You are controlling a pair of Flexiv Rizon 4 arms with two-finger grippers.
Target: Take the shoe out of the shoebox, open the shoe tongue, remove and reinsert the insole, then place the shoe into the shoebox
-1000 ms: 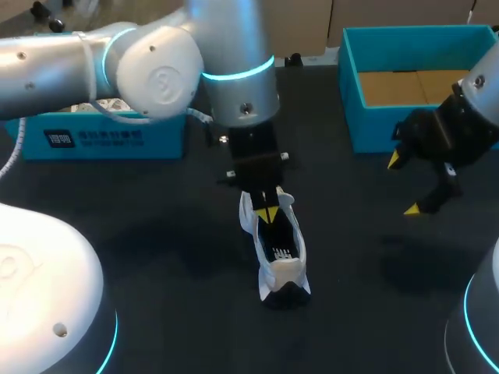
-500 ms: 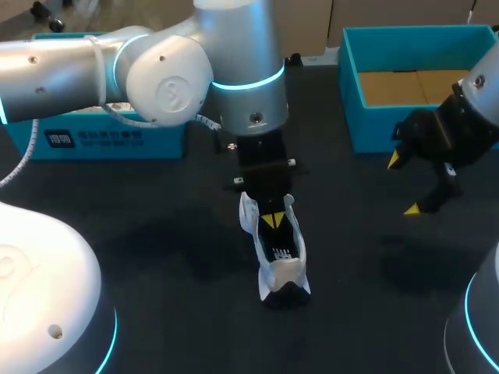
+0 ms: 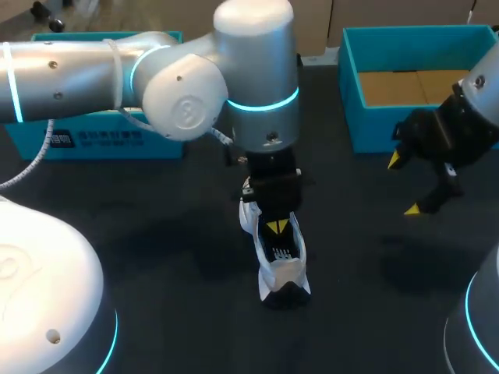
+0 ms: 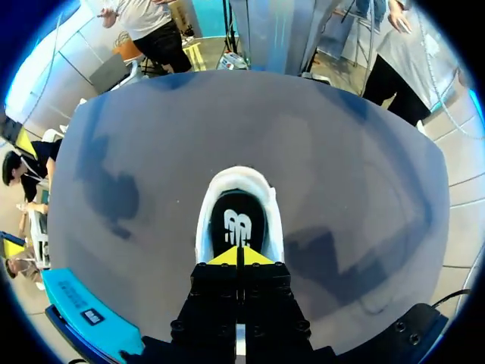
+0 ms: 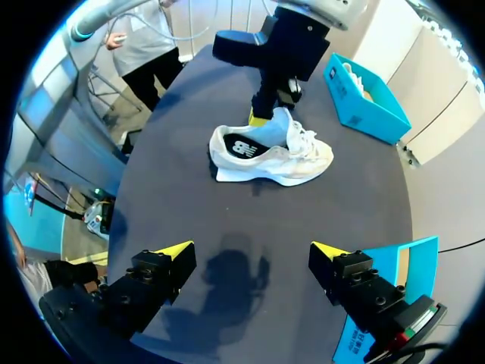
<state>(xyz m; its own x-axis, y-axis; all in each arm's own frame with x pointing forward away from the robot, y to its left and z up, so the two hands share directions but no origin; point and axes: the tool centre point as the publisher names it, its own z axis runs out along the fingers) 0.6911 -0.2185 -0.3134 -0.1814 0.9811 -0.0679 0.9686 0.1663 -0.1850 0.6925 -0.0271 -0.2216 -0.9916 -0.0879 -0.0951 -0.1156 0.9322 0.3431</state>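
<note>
The left gripper is moving closed tight just above the shoe at the middle of the counter. The right gripper is hovering wide open, empty.

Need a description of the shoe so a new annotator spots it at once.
On the dark table, the left arm hangs over the middle, nearer the robot than the teal left box and right box. The shoe lies right under its jaws: a sneaker with a black insole, white where the boxes are teal.
</note>
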